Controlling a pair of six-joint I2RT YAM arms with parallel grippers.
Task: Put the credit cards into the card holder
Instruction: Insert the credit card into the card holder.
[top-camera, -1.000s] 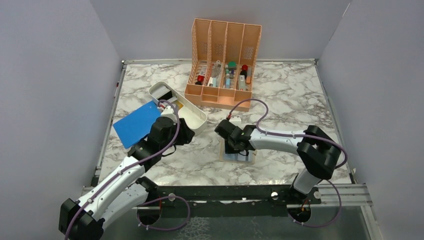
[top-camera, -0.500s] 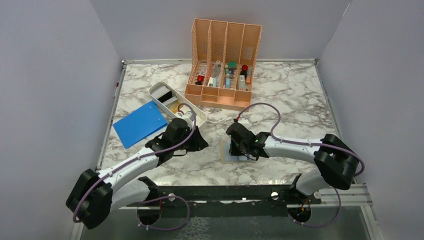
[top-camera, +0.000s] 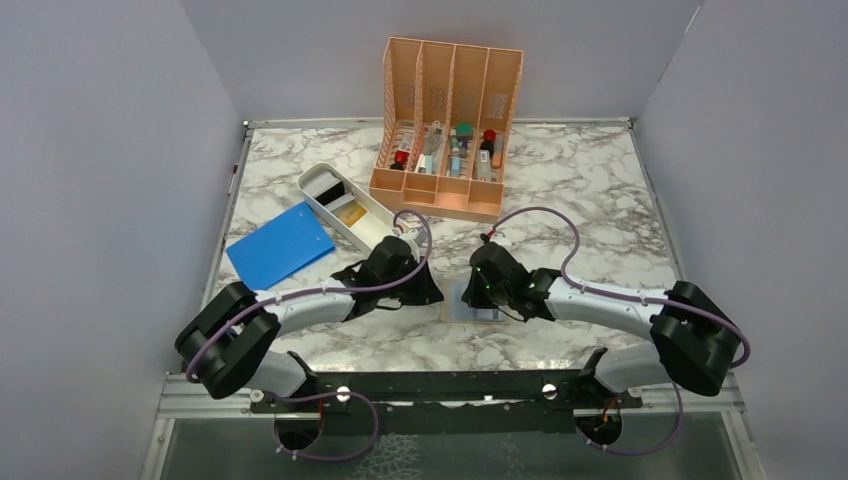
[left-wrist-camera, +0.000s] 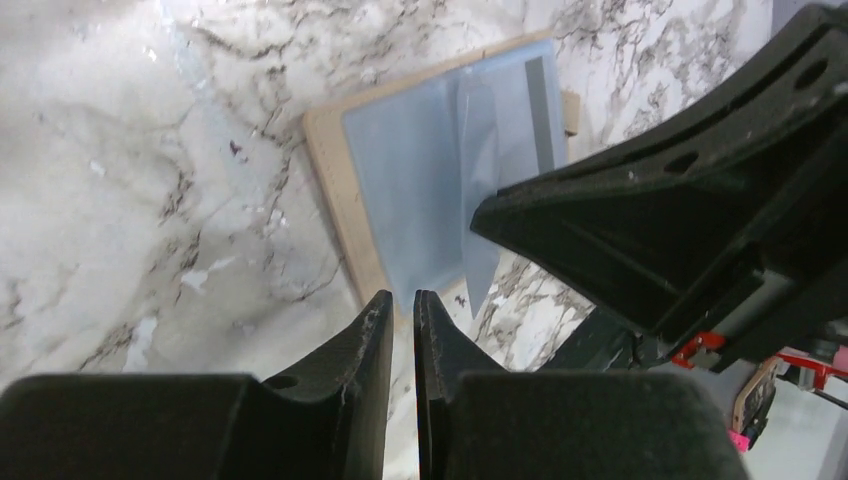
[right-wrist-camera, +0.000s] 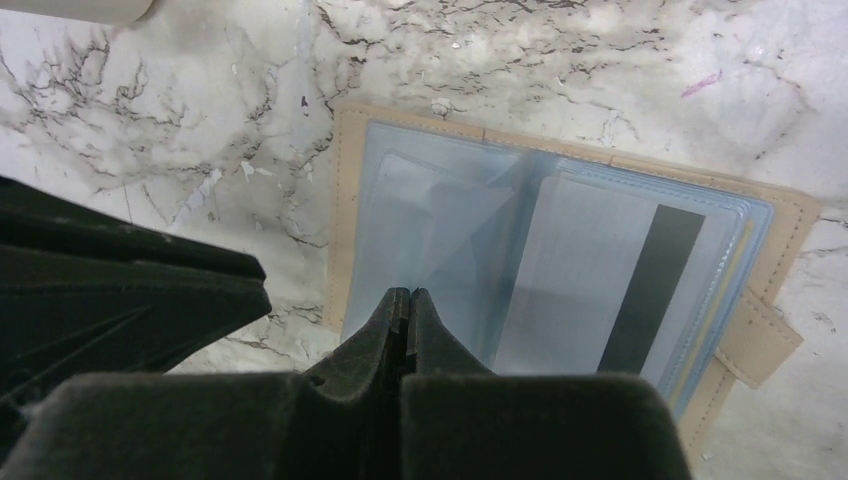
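Card holder (right-wrist-camera: 348, 220) lies spread open and flat on the marble table (top-camera: 600, 190), tan cover down and clear sleeves (right-wrist-camera: 440, 230) up, so take every place from it. Well to its left you have the blue sheet (top-camera: 280, 245), flat on the marble. Nearer, left of the holder and behind it, the white tray (top-camera: 368, 230) lies at a slant, with a gold card (top-camera: 350, 212) inside and something dark at its far end. Just left of the holder your left gripper (left-wrist-camera: 403, 305) hovers low beside the tan edge, its jaws a narrow slit apart with nothing visible between them. Behind the holder and well apart, the orange rack (top-camera: 447, 130) stands with small items in its slots. Over the holder your right gripper (right-wrist-camera: 405, 298) is closed tight, its tip at the clear sleeves. You cannot tell whether it pinches a leaf or only presses on it. One clear leaf stands up near the fold. In the right wrist view a striped card (right-wrist-camera: 600, 280), pale with a dark band, sits in a sleeve on the right half, and the tan tab (right-wrist-camera: 755, 345) pokes out at that edge. In the left wrist view the right gripper's black body blocks part of the holder. From above it covers most of the holder.
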